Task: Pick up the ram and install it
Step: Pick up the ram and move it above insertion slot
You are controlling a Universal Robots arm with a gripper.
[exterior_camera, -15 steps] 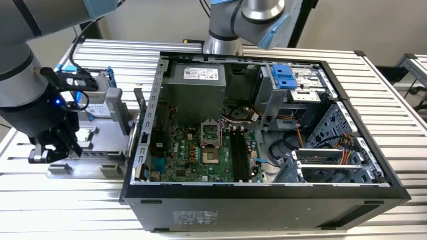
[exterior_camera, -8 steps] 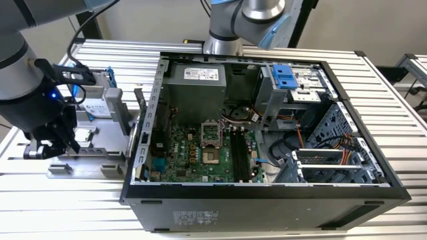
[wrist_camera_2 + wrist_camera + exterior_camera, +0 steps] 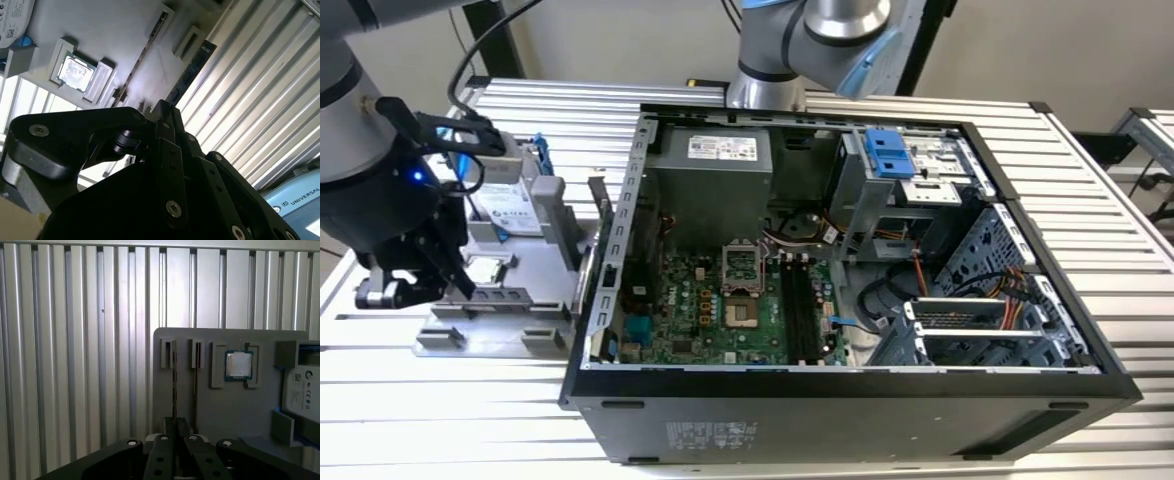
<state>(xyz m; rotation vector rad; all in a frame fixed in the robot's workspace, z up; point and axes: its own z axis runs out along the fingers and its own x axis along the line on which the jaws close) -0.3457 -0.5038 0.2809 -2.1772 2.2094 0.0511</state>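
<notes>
You have a ribbed aluminium table (image 3: 1107,250); on it rest an open computer case (image 3: 854,410) and, beside it, a grey parts holder (image 3: 491,338).

The ram (image 3: 174,385) is held in the gripper above a narrow slot of the grey holder (image 3: 225,410). It runs straight away from the black gripper (image 3: 175,425), which sits at its near end. Just beside the ram lies a second slot (image 3: 196,380). Beyond that slot a square silver processor (image 3: 238,364) sits in its recess, then a labelled hard drive (image 3: 306,387). The holder rests on a ribbed metal table (image 3: 75,365).
</notes>
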